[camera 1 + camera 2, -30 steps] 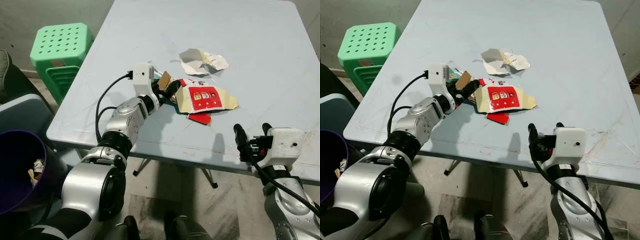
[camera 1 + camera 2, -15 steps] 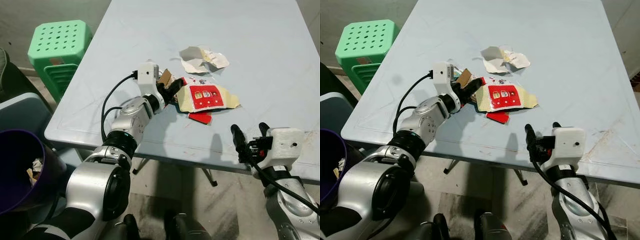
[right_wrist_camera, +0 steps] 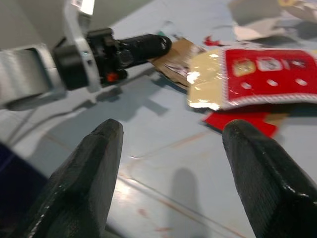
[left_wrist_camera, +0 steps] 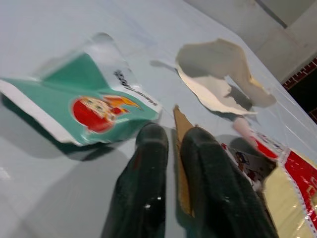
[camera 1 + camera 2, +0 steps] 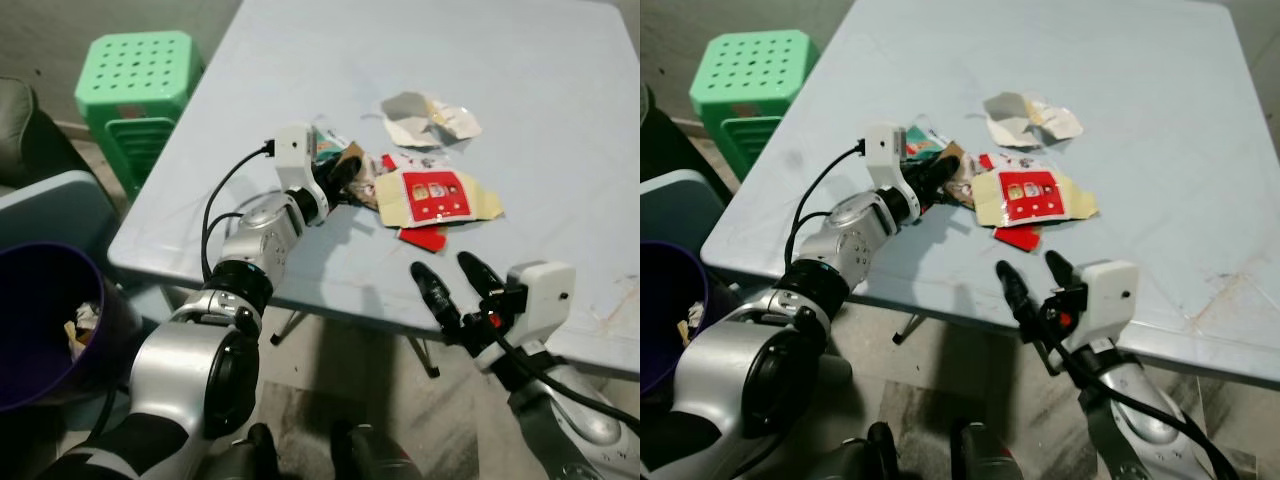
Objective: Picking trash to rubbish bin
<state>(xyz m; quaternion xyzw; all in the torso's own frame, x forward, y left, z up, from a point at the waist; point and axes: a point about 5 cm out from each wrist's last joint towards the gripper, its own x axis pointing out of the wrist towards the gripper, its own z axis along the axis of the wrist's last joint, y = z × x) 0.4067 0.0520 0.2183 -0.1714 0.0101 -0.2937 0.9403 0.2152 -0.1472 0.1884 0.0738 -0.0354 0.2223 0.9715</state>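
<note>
Pale blue and round-cornered, the table point(image 5: 560, 110) carries a small heap of litter near its front edge, with grey marble-patterned tile floor beneath it. Taking the red-and-cream flattened packet point(image 5: 437, 195) as the landmark: it lies open and flat on the tabletop, printed side up, with a plain red scrap point(image 5: 424, 238) poking out from under its near edge. Beyond the packet, farther across the table and apart from it, sits a crumpled white paper wrapper point(image 5: 428, 117). On the packet's left, touching its edge, is a brown cardboard piece point(image 4: 183, 163), standing on edge. Farther left of that lies a green-and-white wrapper point(image 4: 88, 104) with a cartoon face on a red oval.

The left gripper point(image 5: 345, 181) reaches onto the table just left of the packet. Its two black fingers point(image 4: 146, 188) are pressed nearly together with the thin cardboard piece just beside the right-hand one, fingertips close to the green wrapper's edge.

The right gripper point(image 5: 455, 283) hangs over the table's front edge, nearer the robot than the packet and a little above the tabletop, its fingers spread wide with nothing between them. Through that gap the right wrist view looks at the packet and the left gripper.

Far to the packet's left, off the table, a dark purple rubbish bin point(image 5: 40, 330) stands on the floor with some scraps inside. A green perforated plastic stool point(image 5: 135, 80) stands beyond the table's left corner.
</note>
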